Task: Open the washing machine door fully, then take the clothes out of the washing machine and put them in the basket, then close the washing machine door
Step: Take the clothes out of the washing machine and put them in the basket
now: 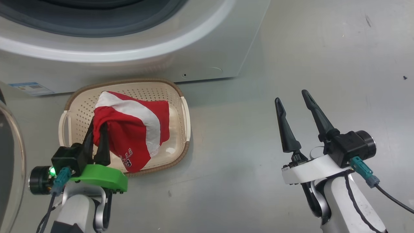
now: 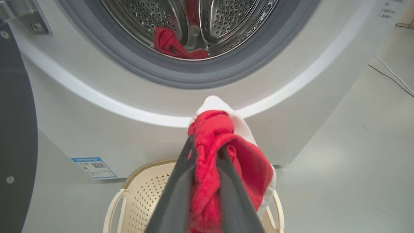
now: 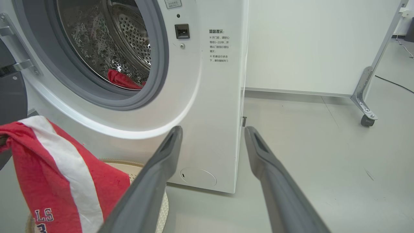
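White and big, the washing machine [image 3: 210, 97] stands on the grey floor [image 1: 323, 64]. Its round hole is open, with a grey rubber ring [image 2: 194, 74] around it and a shiny steel drum [image 2: 226, 26] inside. The washing machine door [image 2: 16, 123] is swung open on the robot's left side, and its dark rim runs down the left edge of the left wrist view. Well off to the right of the machine, a white board [image 3: 307, 45] stands on a metal leg with a little wheel [image 3: 367, 120].

On the floor, just in front of the machine, sits the cream basket [image 1: 142, 92] with lots of small holes and a brown rim. Hanging over it are the clothes [image 1: 129, 129], red with a wide white stripe and some white letters near the bottom. The cloth is bunched at the top and droops down, and in the head view its low end covers the near rim of the basket. I cannot tell if it touches the basket.

The left gripper [image 1: 98, 129] has its two dark fingers squeezed almost together on the bunched top of the clothes, holding them up. The right gripper [image 1: 291, 97] is over bare floor, well to the right of the basket, with its fingers spread wide and nothing between them.

Inside the drum, low down, lies another red piece [image 2: 171, 45] of cloth. A small blue sticker [image 1: 30, 88] is stuck low on the front of the machine, near the door.
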Tool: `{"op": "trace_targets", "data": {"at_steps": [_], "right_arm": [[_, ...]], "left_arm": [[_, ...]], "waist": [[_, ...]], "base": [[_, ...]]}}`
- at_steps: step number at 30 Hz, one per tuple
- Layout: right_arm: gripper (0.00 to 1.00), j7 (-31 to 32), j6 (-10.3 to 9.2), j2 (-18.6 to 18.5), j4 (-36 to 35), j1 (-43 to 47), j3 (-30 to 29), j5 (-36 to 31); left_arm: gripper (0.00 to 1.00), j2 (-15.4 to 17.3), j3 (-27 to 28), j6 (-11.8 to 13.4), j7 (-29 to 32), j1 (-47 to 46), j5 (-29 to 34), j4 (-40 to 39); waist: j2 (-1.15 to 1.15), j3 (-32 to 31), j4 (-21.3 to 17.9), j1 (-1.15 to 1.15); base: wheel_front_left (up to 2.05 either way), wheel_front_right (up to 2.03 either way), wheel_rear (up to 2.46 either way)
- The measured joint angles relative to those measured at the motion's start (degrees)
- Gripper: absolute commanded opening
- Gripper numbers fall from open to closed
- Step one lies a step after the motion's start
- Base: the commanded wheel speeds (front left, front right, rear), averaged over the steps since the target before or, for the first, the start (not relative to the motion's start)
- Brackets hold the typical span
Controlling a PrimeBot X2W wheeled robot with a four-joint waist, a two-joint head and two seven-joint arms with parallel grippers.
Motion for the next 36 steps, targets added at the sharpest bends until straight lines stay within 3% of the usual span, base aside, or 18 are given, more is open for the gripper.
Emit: {"op": "trace_targets", "data": {"at_steps": [19, 31, 32, 35, 36], "right_arm": [[1.00, 0.0, -0.48, 0.5, -2.9, -5.5, -0.1, 1.2], [1.00, 0.0, -1.01, 0.5, -2.7, -6.4, 0.4, 3.4], [1.00, 0.0, -1.01, 0.6, -2.7, -6.5, 0.4, 3.5], [1.00, 0.0, -1.03, 0.6, -2.5, -6.7, 0.4, 3.7], [1.00, 0.0, -1.03, 0.6, -2.4, -6.7, 0.4, 3.7]], "left_arm": [[0.00, 3.9, 4.5, -2.8, 8.4, -13.4, -4.4, 18.9], [0.00, 3.4, 5.7, -5.8, 11.9, -17.6, -8.6, 29.8], [0.20, 3.3, 5.7, -6.0, 11.9, -18.0, -8.9, 30.4], [0.96, 3.0, 5.8, -6.7, 11.8, -18.9, -9.2, 31.9], [1.00, 2.9, 5.8, -6.8, 11.5, -19.1, -9.2, 32.4]], "waist": [[0.00, 13.4, -5.2, 0.00], [0.00, 15.7, -8.0, 0.01], [0.00, 15.5, -8.0, 0.01], [0.00, 15.1, -7.9, 0.01], [0.00, 14.9, -7.8, 0.01]], "base": [[0.00, 0.00, 0.00], [0.00, 0.00, 0.00], [0.00, 0.00, 0.00], [0.00, 0.00, 0.00], [0.00, 0.00, 0.00]]}}
